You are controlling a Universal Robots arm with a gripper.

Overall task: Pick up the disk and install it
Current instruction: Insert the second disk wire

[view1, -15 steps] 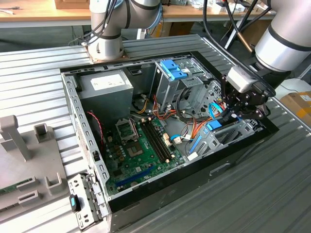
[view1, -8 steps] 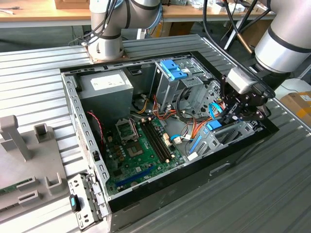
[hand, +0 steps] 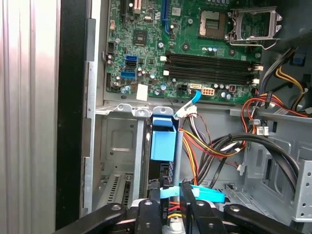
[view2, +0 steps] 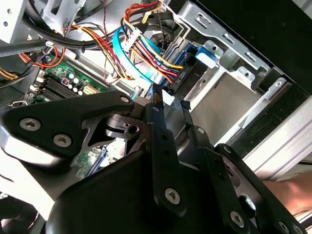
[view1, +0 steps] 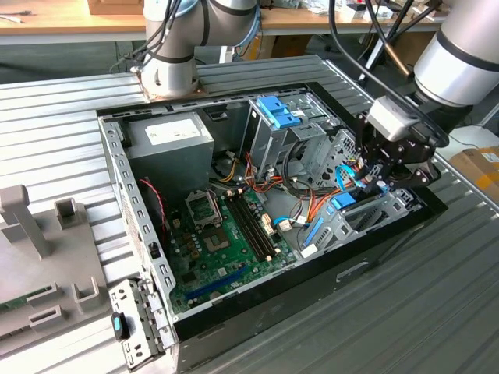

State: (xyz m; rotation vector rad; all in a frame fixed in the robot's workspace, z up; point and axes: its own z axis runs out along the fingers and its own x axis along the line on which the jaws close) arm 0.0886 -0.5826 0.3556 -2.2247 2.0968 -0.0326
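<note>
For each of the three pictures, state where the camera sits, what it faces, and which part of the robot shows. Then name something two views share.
Exterior view: off the arm, above, facing the open computer case; arm and gripper show.
First wrist view: on the arm, facing the motherboard and drive bay; gripper shows.
Second wrist view: on the arm, facing coloured cables; gripper shows.
Shared: gripper, cables.

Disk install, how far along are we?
The disk already stands edge-on in the drive bay beside the motherboard. The gripper hovers close to it, jaws apart, holding nothing. Left: whether it is fully seated, I cannot tell.
</note>
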